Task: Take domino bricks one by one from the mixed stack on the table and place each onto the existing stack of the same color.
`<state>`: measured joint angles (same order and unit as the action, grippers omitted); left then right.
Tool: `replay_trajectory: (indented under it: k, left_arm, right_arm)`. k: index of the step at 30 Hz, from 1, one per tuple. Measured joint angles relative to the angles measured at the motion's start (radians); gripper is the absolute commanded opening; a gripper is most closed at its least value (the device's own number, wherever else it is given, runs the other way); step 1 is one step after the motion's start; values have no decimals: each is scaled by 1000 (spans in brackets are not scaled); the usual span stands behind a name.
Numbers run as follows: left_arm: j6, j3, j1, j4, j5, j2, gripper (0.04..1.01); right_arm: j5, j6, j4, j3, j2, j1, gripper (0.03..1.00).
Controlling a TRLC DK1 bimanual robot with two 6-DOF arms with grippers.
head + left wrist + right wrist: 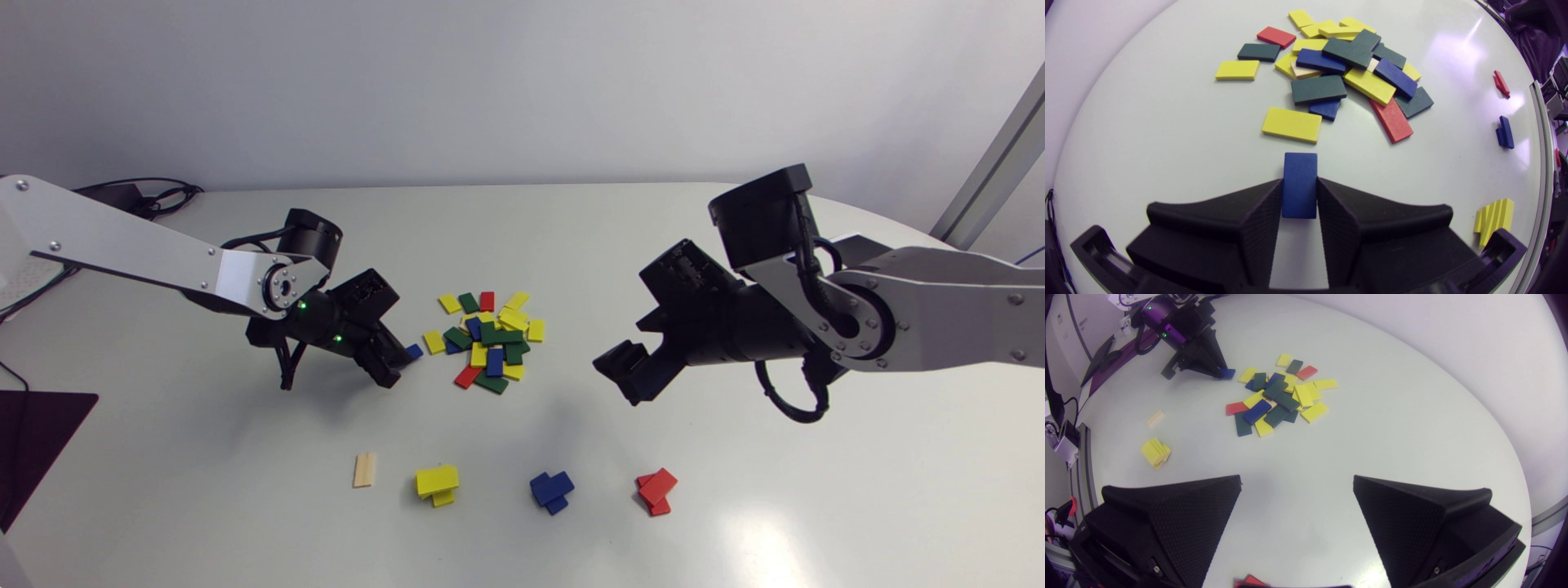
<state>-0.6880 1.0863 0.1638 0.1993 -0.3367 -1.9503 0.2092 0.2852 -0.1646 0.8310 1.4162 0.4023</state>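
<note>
The blue brick [1299, 184] sits between the fingers of the left gripper [1299, 180], which is clamped on its two long sides. Its far half sticks out past the fingertips. In the head view the gripper is left of centre and points down and to the right, with the brick at its tip, low by the table [735, 506]. Whether the brick touches the surface cannot be told.

Just right of the brick, at the frame's centre, lies the mixed pile [487, 339]. It holds yellow, green, blue and red bricks, partly overlapping, and a pale one shows between them in the left wrist view. One yellow brick [1291, 124] lies at the pile's near edge, just ahead of the held brick and apart from it.

Along the lower part of the head frame runs a row, well apart from the pile. From left to right it has a single wooden brick [365, 469], a yellow stack [437, 482], a blue stack [552, 490] and a red stack [656, 492], each loosely piled.

The right gripper [1297, 479] hangs right of the pile in the head view, above the table. Its jaws are spread wide and hold nothing.
</note>
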Motion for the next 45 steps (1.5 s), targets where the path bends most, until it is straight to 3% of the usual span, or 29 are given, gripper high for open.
replay_trajectory:
  k: [11,20,24,28,45]
  left_arm:
    - [-77,-68,79,18,-10,156,259]
    - [-180,-93,159,114,-85,197,257]
    - [-204,-90,195,182,-116,204,257]
    - [-214,-66,225,246,-140,204,257]
    - [-217,102,380,311,-154,148,259]
  right_arm:
    - [26,19,-24,-4,-68,-21,966]
    - [85,107,-69,-5,-100,-23,966]
    - [134,150,-81,-14,-102,-22,966]
    - [158,188,-98,-15,-98,-14,966]
    - [212,285,-105,19,70,64,964]
